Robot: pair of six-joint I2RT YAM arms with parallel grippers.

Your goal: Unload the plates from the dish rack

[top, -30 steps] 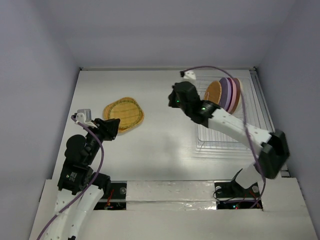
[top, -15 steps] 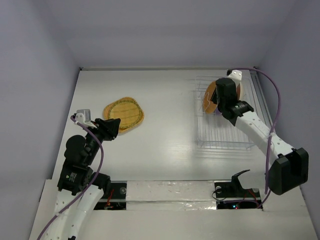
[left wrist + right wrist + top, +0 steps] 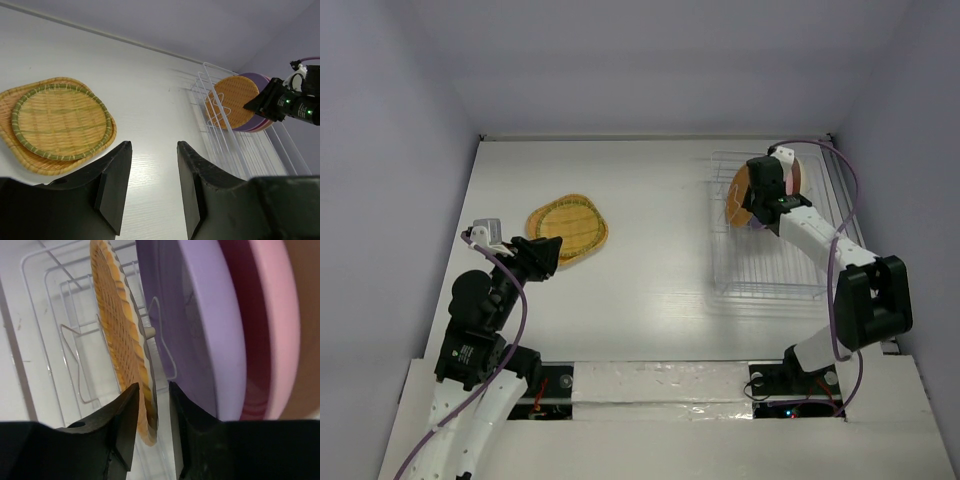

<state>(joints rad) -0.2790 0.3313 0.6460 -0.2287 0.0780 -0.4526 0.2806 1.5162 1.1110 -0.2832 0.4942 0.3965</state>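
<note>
- The right gripper sat at the far end of the dish rack, in the upper right of the top view
- In the right wrist view, the right gripper had its two fingers set either side of the lower rim of the woven plate in the rack; the jaws were only narrowly apart, one finger close against the rim and a sliver of gap showing on the other side, so the plate was straddled but not clamped
- That woven plate stood upright on edge in the wire slots, the frontmost of the row
- Just behind it stood the lavender plate, then the pink plate, with a brownish one at the right edge of the frame
- Two more woven plates lay stacked flat on the table, left of centre in the top view and well apart from the rack
- The left gripper hung above the table near that stack, jaws wide apart and holding nothing
</note>
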